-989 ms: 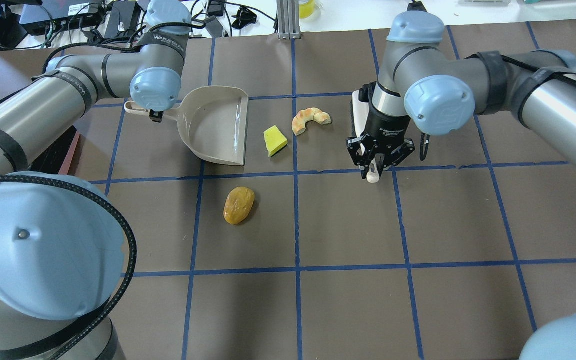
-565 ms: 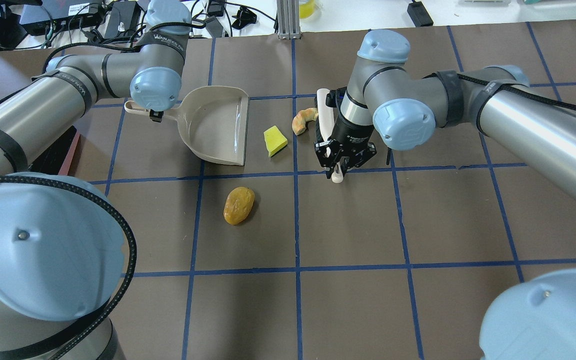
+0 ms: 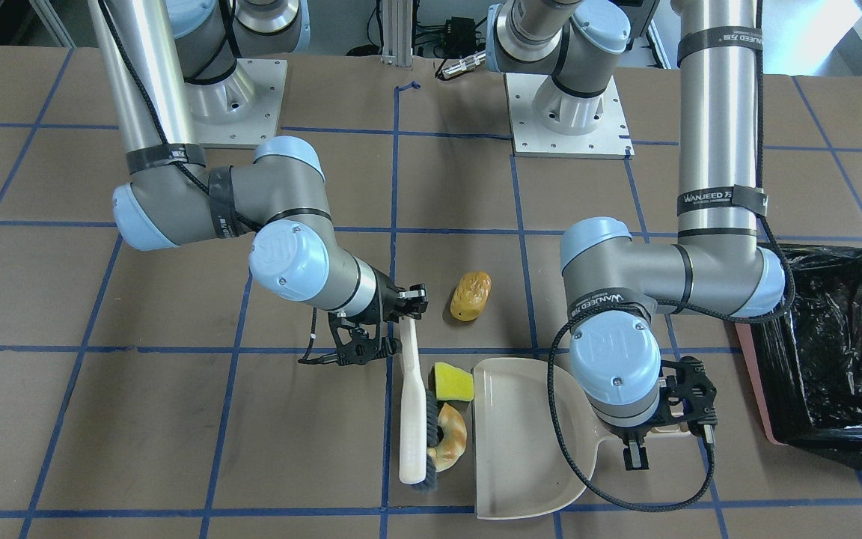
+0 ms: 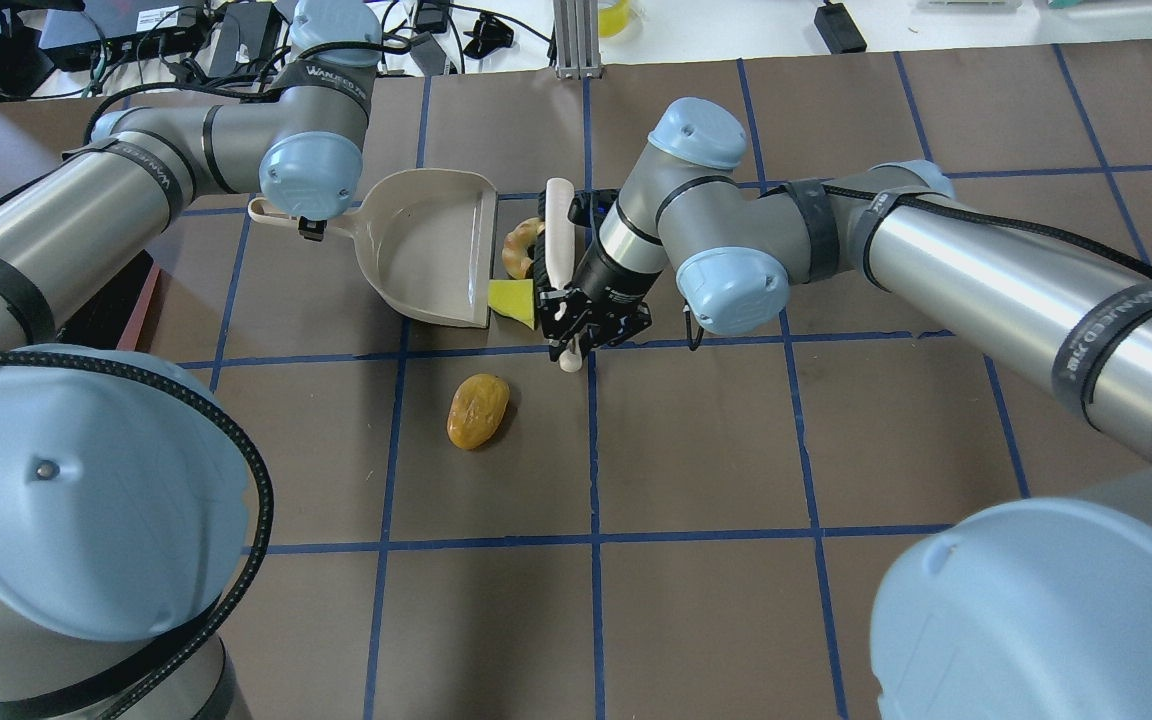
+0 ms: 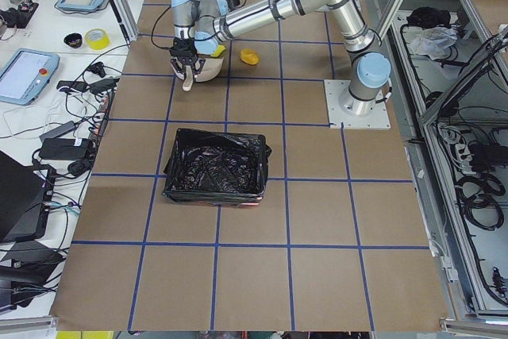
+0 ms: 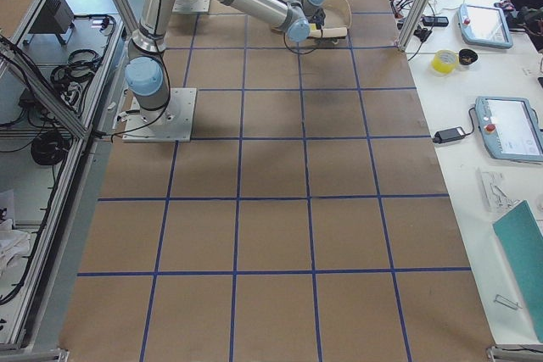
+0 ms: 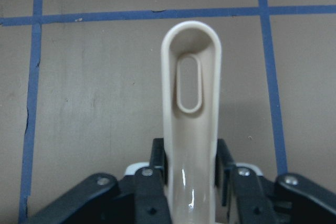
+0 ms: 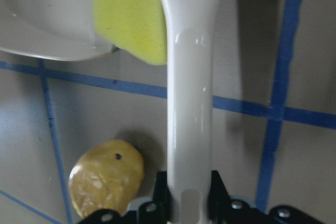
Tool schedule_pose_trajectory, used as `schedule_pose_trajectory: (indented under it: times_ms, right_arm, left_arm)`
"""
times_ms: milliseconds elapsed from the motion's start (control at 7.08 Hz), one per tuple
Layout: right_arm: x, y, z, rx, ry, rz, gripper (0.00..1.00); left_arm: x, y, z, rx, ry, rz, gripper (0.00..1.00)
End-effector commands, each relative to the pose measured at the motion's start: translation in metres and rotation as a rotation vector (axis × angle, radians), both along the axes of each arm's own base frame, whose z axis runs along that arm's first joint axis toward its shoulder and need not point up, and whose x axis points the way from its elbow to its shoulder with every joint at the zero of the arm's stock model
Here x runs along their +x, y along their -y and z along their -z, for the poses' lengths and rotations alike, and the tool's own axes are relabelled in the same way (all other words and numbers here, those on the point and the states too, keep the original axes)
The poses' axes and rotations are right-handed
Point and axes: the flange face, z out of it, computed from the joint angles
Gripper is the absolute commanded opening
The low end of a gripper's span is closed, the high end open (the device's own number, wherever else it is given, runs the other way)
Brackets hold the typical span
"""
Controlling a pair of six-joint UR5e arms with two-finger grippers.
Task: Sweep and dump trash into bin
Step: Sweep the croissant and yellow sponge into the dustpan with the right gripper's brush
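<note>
Bin [image 3: 835, 359], black-lined, stands well apart from the dustpan [image 3: 513, 442], beyond its handle, on which the left gripper [image 3: 667, 440] is clamped; the right gripper [image 4: 573, 335] clamps the brush [image 3: 412, 419] just beside the dustpan's lip, croissant pastry [image 3: 452, 442] between them, sponge wedge [image 3: 453, 382] touching the lip, potato nearby but apart.

Both arms reach forward, grippers low and closed.
Left gripper [image 7: 190, 162] clamps the dustpan handle [image 7: 190, 129]; right gripper [image 8: 189, 195] pinches the brush handle [image 8: 189, 103], its arm stretched toward the desk's far edge.
</note>
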Motion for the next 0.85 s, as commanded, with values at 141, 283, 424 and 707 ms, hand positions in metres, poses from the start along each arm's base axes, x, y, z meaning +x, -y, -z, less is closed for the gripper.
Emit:
schedule_pose_trajectory:
  times_ms: [141,283,424,707]
  right_arm:
    - [0.034,0.011,-0.018,0.126,0.217,0.152,0.00]
    - [0.039,0.021,-0.025,0.160,0.243,0.203,0.00]
    - [0.035,0.031,-0.033,0.168,0.241,0.226,0.00]
    - [-0.008,0.040,-0.062,0.181,0.175,0.276,0.00]
  left_arm:
    - [0.000,0.001,0.000,-0.002,-0.001,0.000,0.00]
    - [0.000,0.001,0.000,-0.002,-0.001,0.000,0.00]
    - [0.000,0.001,0.000,-0.002,-0.001,0.000,0.00]
    - [0.000,0.002,0.001,-0.001,-0.001,0.000,0.00]
